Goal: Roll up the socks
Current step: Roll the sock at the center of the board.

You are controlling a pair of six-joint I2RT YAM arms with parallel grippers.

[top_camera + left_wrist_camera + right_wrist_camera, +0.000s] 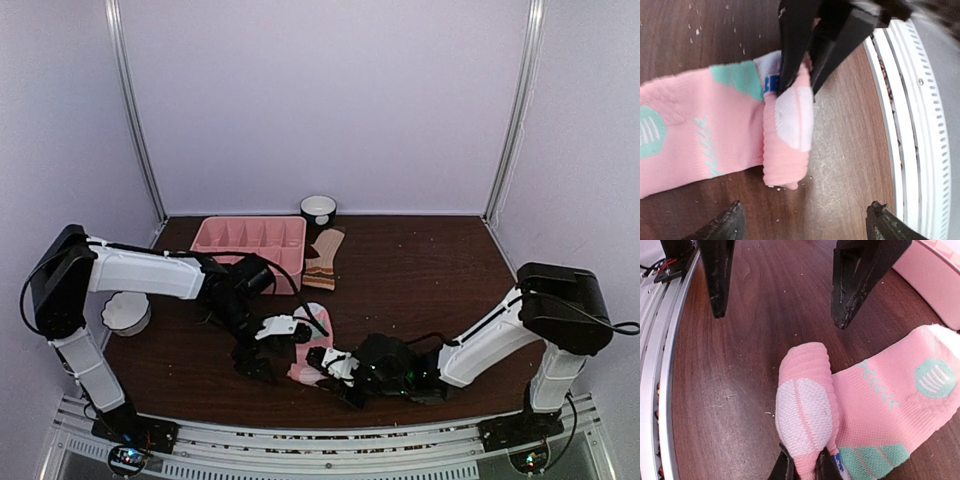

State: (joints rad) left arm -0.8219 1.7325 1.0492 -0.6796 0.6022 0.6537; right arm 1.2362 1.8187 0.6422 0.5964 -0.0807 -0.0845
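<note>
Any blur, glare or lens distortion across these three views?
Top external: even violet-tinted light, pink sock small and soft. Left wrist: sock sharp, right pincer's fingers blurred, rail bowed by the lens. Right wrist: weave crisp, mild sheen on the table.

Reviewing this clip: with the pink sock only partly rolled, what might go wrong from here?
1. The right tool pinches only one end of the roll while the left tool stands open, so the roll may loosen.
2. Most of the pink sock lies flat; pulling may drag it rather than roll it.
3. The roll sits near the table's front rail and might slide off.
</note>
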